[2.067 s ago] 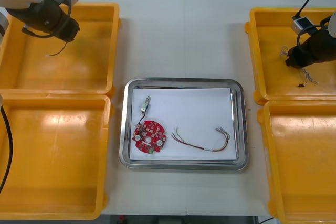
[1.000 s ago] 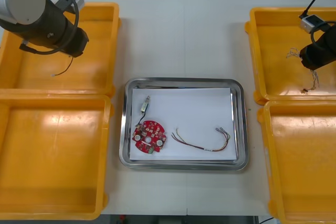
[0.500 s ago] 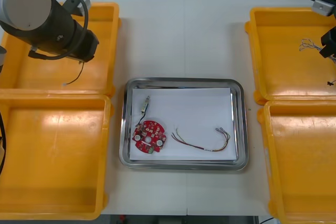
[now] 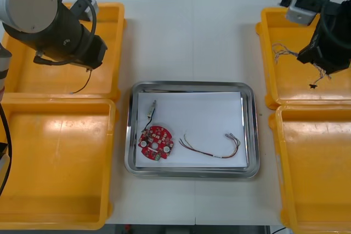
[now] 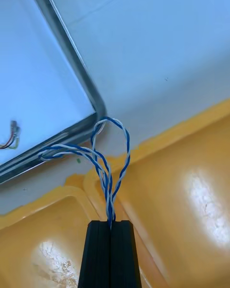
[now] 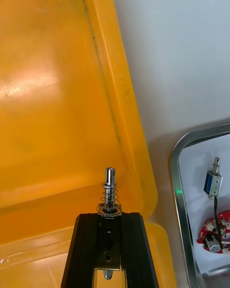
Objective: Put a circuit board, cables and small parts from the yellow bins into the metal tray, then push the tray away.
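Right end effector point(image 5: 110, 223) grips a twisted blue and white cable point(image 5: 108, 158) between its closed black fingers point(image 5: 98, 249), the loops fanning out just past the fingertips. Below it meet the rims of two yellow bins point(image 5: 191, 197). Farther ahead are the counter point(image 5: 163, 43) and a corner of the metal tray point(image 5: 72, 62).

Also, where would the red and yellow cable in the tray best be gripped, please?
Take the red and yellow cable at its middle stretch, from straight above, closing across it: it lies flat on the metal tray's white inside, its ends splay into loose wires, and the middle has bare space on both sides.
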### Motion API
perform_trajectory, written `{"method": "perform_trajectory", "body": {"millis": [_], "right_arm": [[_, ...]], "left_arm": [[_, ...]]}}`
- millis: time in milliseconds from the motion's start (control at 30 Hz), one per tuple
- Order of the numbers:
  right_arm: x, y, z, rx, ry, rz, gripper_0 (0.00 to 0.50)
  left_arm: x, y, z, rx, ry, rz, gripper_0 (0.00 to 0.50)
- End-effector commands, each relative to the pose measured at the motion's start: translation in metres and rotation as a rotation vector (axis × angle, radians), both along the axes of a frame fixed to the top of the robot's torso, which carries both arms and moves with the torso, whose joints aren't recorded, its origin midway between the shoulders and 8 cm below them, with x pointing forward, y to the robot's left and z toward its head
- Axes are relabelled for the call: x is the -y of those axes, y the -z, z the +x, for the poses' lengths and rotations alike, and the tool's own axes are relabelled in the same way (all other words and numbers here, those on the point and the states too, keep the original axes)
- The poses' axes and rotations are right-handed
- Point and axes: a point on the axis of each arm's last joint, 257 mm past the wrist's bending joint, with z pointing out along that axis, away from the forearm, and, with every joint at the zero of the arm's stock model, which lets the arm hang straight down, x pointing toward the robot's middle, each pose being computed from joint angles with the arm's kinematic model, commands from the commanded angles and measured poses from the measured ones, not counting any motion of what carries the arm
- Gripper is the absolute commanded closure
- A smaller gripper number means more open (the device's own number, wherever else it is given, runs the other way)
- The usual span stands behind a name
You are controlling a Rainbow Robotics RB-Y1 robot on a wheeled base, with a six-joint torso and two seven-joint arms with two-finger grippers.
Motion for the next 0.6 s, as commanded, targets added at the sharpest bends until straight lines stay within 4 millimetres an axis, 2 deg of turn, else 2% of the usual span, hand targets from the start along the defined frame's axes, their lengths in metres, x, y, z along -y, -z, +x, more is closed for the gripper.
{"method": "perform_trajectory", "body": {"millis": [33,100,300,600], "right_arm": [[-0.020,0.014,-0.027,0.001,-0.109,-0.121,0.500],[-0.028,0.021,-0.035,-0.005,-0.138,-0.145,0.500],[-0.076,0.044,-0.047,0.003,-0.227,-0.152,0.500],[-0.116,0.073,-0.050,0.029,-0.353,-0.222,0.500]], "left_arm": [[0.006,-0.008,-0.003,0.019,-0.033,-0.044,0.500],[0.004,-0.008,-0.003,0.019,-0.037,-0.043,0.500],[0.003,-0.007,-0.003,0.018,-0.041,-0.042,0.500],[0.003,-0.007,-0.003,0.018,-0.043,-0.041,0.500]]}}
